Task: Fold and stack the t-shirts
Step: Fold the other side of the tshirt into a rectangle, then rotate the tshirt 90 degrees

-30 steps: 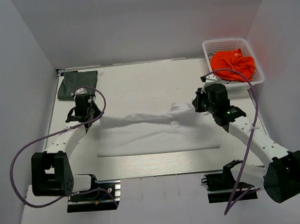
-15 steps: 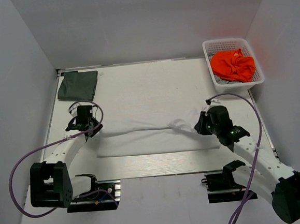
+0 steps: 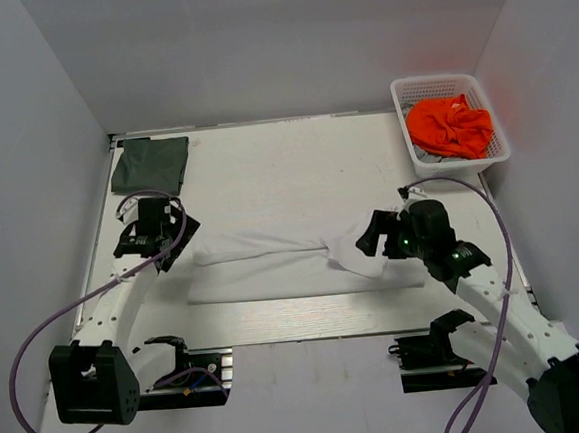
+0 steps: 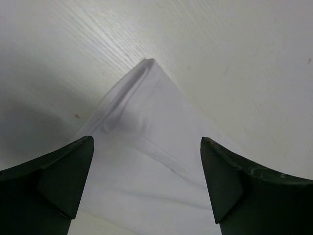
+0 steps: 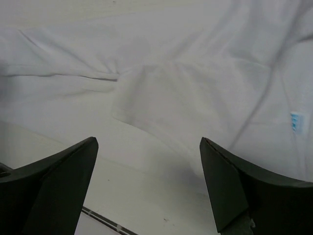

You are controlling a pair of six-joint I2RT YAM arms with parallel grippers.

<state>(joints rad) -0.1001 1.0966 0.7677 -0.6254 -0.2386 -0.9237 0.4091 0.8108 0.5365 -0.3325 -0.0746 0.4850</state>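
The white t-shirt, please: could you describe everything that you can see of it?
The white t-shirt is soft plain cloth, folded into a long wrinkled band lying flat on the table. Its left end tapers to a point; a small blue tag shows near the rumpled right end. The left hand and right hand stand open over its ends, not gripping.

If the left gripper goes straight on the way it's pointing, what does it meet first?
Probably the white t-shirt, whose corner lies straight ahead of the left gripper; depth is unclear.
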